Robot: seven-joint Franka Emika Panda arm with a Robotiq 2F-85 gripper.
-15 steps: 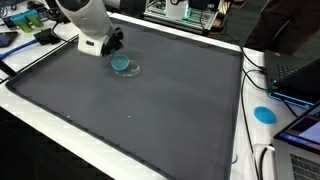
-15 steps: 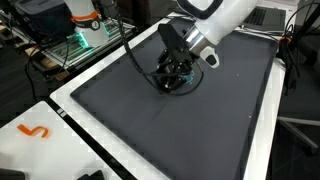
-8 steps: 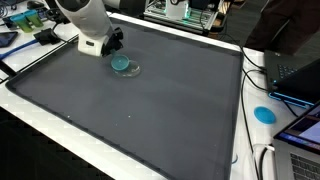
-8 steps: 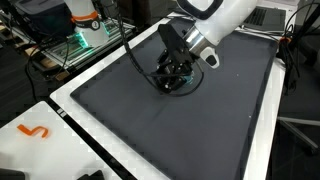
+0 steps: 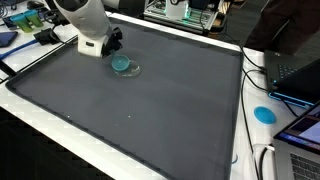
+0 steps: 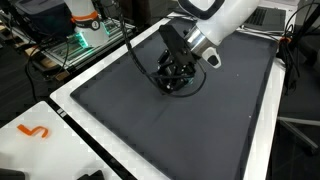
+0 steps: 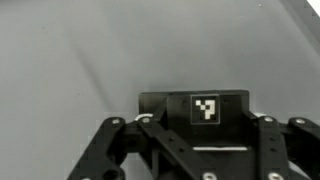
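The gripper (image 6: 172, 80) hangs low over the dark mat (image 5: 150, 110), touching the small teal scoop; whether its fingers are open or closed on it I cannot tell.

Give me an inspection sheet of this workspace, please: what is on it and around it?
Surface: dark grey mat on a white table.
Job's things: small round teal scoop at the gripper; clear dish on the mat.
Clutter: blue disc on the table edge; orange mark.
Grippers: hand low over the mat, in contact with the teal scoop; open or shut cannot be told.
Cables: black cable beside the arm; cables near the laptop.
Surroundings: laptop off the mat; benches with gear behind.
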